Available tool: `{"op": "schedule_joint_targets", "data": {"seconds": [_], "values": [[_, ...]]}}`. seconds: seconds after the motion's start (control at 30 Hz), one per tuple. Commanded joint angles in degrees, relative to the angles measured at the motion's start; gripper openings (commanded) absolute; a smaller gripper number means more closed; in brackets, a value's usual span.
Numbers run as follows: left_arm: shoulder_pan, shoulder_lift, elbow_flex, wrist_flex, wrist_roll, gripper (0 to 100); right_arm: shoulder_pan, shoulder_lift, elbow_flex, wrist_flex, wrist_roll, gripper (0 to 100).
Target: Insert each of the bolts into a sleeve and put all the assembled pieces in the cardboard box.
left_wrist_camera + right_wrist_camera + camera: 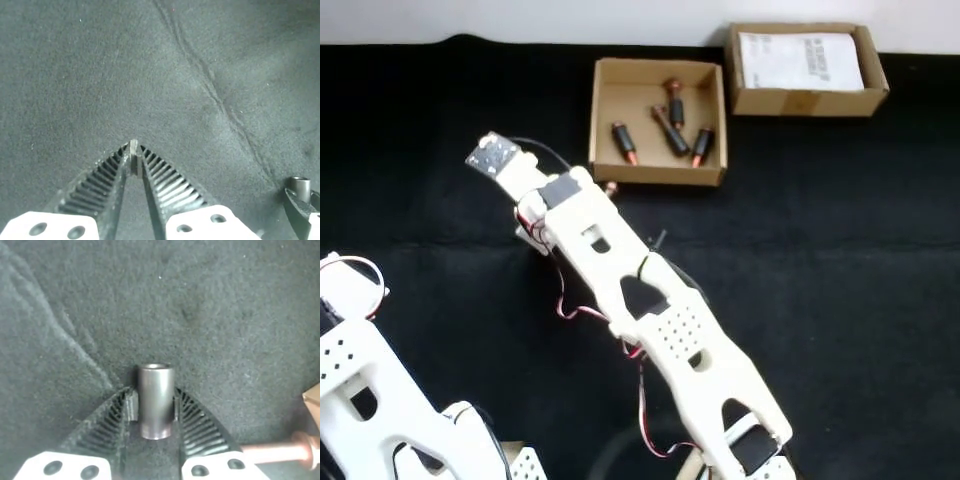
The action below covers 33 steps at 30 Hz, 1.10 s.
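My right gripper (155,407) is shut on a dark metal sleeve (156,399), which stands upright between its fingers just above the black cloth. A copper-coloured bolt (280,451) lies on the cloth beside it, seen from above as a bolt (610,187) against the front wall of the open cardboard box (655,175). Several assembled pieces (670,130) lie inside that box. The right arm (620,280) stretches from the front edge toward the box. My left gripper (132,150) is shut on nothing, low over bare cloth, with the held sleeve (300,184) off to one side.
A second cardboard box (807,98) with a white sheet inside stands at the back right. The left arm (360,370) sits at the front left corner. Loose red and black wires (570,310) hang beside the right arm. Folds run through the black cloth (220,105).
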Motion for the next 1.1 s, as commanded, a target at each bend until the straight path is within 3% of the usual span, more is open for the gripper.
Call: {"op": "schedule_joint_targets", "data": {"seconds": [0.0,0.13,0.33,0.63,0.87,1.07], "values": [[-0.1,0.2,-0.2,-0.5,-0.3,1,1.3,-6.3,-5.8,4.6,0.2,0.8],[2.4,0.3,0.0,0.3,-0.2,1,1.8,-10.1,-13.5,11.5,-4.0,0.8],[11.9,0.3,0.4,9.4,-0.3,1,3.5,-15.4,-27.7,19.8,-11.5,0.8],[23.2,0.3,0.0,12.1,-2.0,1,5.1,-21.6,-42.9,31.1,-13.6,0.8],[31.2,0.4,-0.9,12.1,-3.9,1,8.8,-30.3,-41.5,31.3,-15.2,0.8],[39.2,4.4,-5.8,12.1,-3.9,1,11.0,-43.0,-25.5,31.3,-17.1,0.7]]}}
